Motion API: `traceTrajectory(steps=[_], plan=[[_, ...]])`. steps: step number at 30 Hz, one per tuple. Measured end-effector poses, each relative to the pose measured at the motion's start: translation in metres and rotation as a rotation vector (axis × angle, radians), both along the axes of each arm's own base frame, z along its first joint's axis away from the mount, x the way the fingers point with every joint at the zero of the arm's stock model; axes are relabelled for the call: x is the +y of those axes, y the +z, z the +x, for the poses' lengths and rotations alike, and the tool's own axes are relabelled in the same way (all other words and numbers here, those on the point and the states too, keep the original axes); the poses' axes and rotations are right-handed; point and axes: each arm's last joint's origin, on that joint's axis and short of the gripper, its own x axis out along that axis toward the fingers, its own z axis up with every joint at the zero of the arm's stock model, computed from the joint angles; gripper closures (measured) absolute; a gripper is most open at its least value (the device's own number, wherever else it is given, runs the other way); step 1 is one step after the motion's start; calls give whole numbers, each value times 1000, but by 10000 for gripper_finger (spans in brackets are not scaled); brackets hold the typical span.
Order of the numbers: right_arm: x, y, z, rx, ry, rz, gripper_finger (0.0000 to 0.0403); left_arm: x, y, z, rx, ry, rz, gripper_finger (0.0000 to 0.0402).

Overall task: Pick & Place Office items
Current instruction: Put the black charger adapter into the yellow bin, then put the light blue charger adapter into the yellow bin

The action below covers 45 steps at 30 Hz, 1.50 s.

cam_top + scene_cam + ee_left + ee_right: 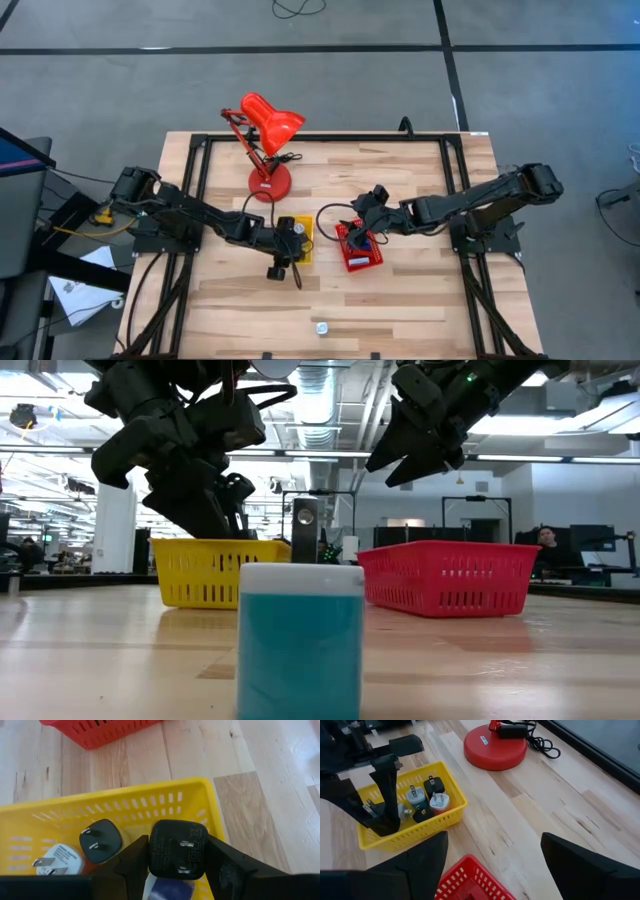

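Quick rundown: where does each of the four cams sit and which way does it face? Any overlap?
High: overhead, straight down on table; both arms show.
Low: table height, level toward room; both grippers above yellow basket and red basket.
Left wrist: over yellow basket; left gripper pinching a black plug adapter.
Right wrist: looks past open right gripper at lamp base.
Shared: both wrist views show the yellow basket.

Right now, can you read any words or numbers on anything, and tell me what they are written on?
None can be read.
White plug adapter in the yellow basket: grey print, too small to read.
Black adapter between the left gripper fingers: raised marks, not readable.
Lamp base: small white label, too blurred.
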Motion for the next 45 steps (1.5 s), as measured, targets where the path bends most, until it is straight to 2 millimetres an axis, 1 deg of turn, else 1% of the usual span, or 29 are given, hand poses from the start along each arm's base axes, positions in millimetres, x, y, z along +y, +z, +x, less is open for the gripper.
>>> traceTrajectory(steps=[8, 17, 21, 24, 26, 28, 31, 34, 36, 39, 42, 45], plan=[[0, -1, 0, 8, 3, 1, 91, 0, 0, 0, -4, 11, -9, 214], [0, -1, -1, 19, 3, -1, 91, 1, 2, 0, -6, 5, -4, 206], [0, -1, -2, 18, 4, 0, 91, 3, 16, -6, -34, -15, 9, 205], [3, 7, -7, -4, 20, 5, 91, 5, 36, -13, -98, -30, 10, 204], [7, 13, -11, -20, 37, 8, 91, 6, 52, -19, -159, -30, -3, 204], [12, 16, -15, -21, 57, 8, 91, 6, 64, -22, -211, -35, -23, 203], [22, 16, -20, -2, 95, 4, 91, 5, 71, -23, -264, -45, -43, 197], [35, 15, -24, 11, 138, 4, 91, 0, 71, -19, -295, -63, -56, 182], [43, 15, -27, 18, 168, 4, 91, -4, 67, -16, -295, -81, -65, 167], [54, 15, -34, 34, 206, -9, 91, -13, 63, -9, -326, -145, -129, 138], [64, 15, -39, 29, 221, -30, 91, -22, 64, -5, -371, -173, -209, 110], [73, 14, -40, 5, 213, 12, 91, -32, 64, -8, -355, -207, -265, 88]])
